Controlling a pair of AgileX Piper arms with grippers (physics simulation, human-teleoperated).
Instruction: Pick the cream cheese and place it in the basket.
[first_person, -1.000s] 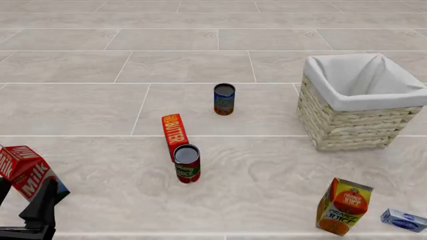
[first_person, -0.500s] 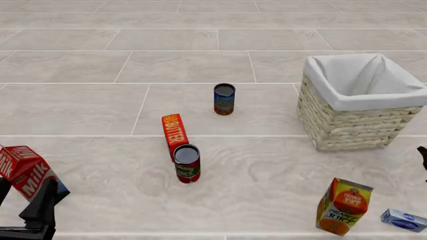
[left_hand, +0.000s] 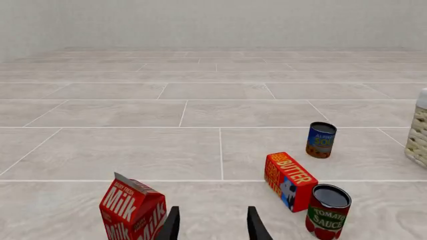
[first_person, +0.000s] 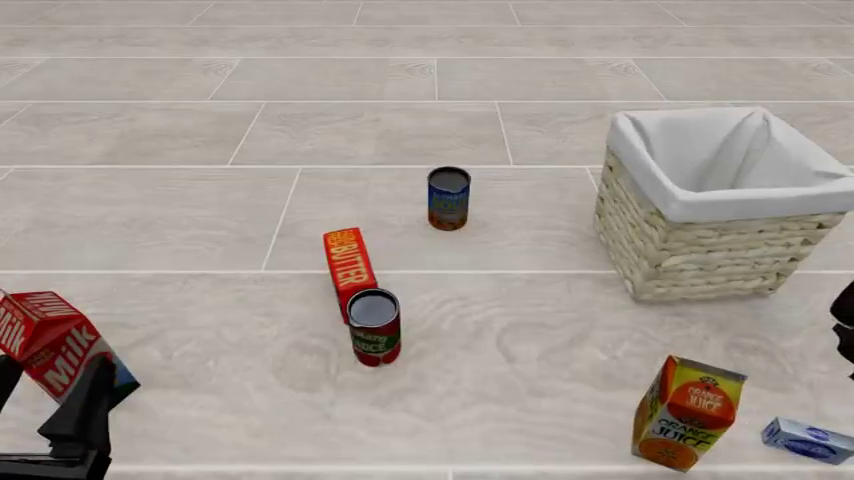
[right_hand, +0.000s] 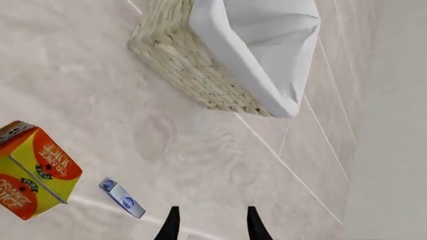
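We go left to right across front view. Left gripper (first_person: 60, 440) low at near-left edge, jaws parted, nothing between; milk carton (first_person: 56, 345) just beside it. Mid-table: butter box (first_person: 348, 267) touching tomato can (first_person: 374, 326); soup can (first_person: 449, 198) farther back, apart. Basket (first_person: 694, 250) far right. Juice carton (first_person: 687, 412) near-right; cream cheese (first_person: 807, 440) lying flat just right of it, well apart from basket. Right gripper (right_hand: 209, 224) jaws open, empty, above cream cheese area.
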